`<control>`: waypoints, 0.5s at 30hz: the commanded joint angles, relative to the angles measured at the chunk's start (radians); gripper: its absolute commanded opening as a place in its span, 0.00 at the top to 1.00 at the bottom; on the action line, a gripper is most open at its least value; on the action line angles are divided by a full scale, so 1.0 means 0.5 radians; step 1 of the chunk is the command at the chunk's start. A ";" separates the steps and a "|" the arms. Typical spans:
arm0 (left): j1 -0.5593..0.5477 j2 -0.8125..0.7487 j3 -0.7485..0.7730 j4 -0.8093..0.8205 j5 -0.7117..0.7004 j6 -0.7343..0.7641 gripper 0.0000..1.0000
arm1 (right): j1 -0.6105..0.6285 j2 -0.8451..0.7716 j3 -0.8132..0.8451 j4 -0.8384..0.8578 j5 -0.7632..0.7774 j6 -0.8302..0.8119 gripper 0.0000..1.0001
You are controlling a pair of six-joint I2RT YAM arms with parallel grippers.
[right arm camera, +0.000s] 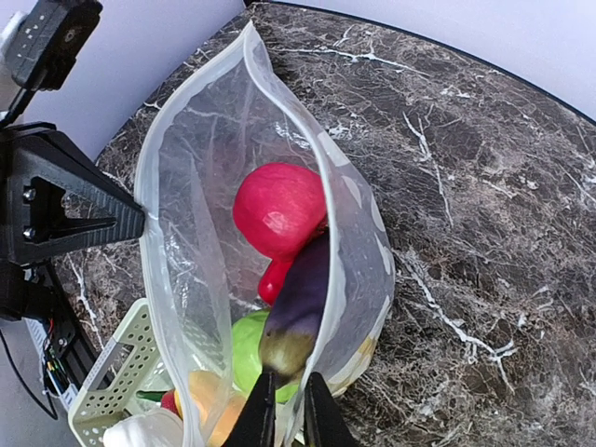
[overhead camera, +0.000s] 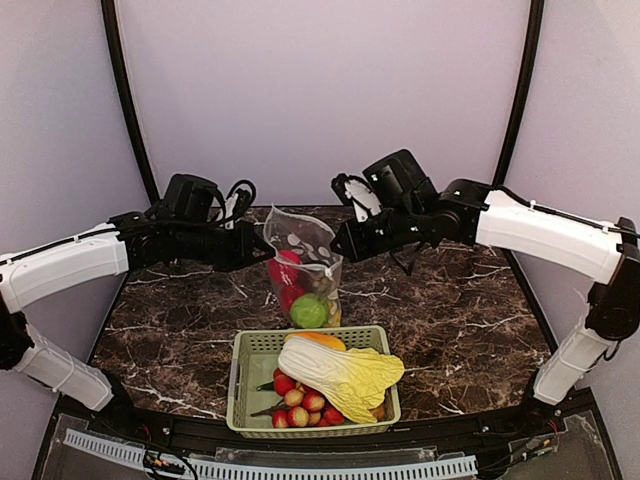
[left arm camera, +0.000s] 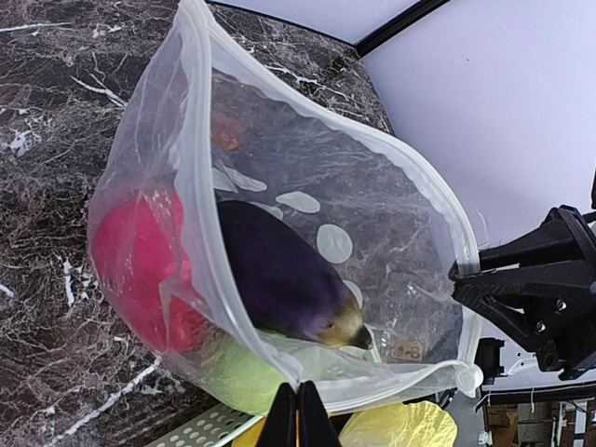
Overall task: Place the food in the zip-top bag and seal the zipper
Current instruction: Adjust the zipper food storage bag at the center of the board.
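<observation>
We see the zip-top bag (overhead camera: 303, 262) upright on the surface (overhead camera: 450, 300), zipper (left arm camera: 197, 158) running arm to arm: left end effector (left arm camera: 300, 399) clenched on one end, right end effector (right arm camera: 289, 414) straddling the other, grip unclear

Surface: a dark table (overhead camera: 450, 320) with a white-veined marble pattern. A pale green slotted basket (overhead camera: 243, 385) is set at the table's near edge. A dotted clear zip-top bag (overhead camera: 305, 250) is stood upright just behind the basket's far rim.
</observation>
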 commanded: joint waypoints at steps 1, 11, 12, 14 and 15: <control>0.017 -0.062 0.014 -0.013 -0.018 0.010 0.99 | -0.009 -0.100 0.053 0.074 -0.045 0.011 0.89; 0.032 -0.105 0.034 0.031 -0.053 0.012 0.99 | -0.006 -0.368 -0.094 0.160 -0.165 -0.022 0.44; 0.039 -0.110 0.028 0.044 -0.040 0.006 0.99 | -0.004 -0.419 -0.135 0.181 -0.178 -0.043 0.41; 0.053 -0.118 0.002 0.088 -0.014 -0.020 0.99 | 0.000 -0.529 -0.239 0.227 -0.206 -0.108 0.36; 0.058 -0.118 -0.011 0.112 0.005 -0.035 0.99 | 0.002 -0.587 -0.306 0.258 -0.240 -0.151 0.34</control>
